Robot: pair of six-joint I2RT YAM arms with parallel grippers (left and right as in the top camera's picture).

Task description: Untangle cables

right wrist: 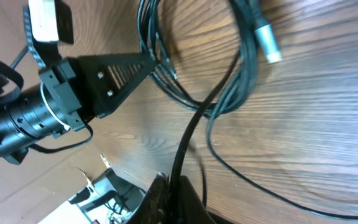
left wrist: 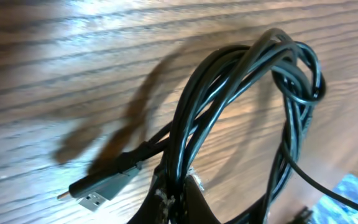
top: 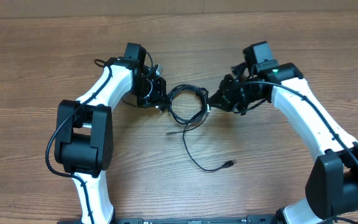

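Observation:
The cables are a looped bundle of thin black cords in the middle of the wooden table, between the two arms. One loose strand runs down to a small plug. My left gripper is shut on the left side of the loop; the left wrist view shows its jaws clamped on several strands, with a USB plug beside them. My right gripper is shut on a strand at the loop's right side; the right wrist view shows its jaws pinching one black cord.
The wooden table stretches all round the bundle. The left arm's white link and right arm's white link flank it. The left gripper also shows in the right wrist view. A silver-tipped plug hangs from the loop.

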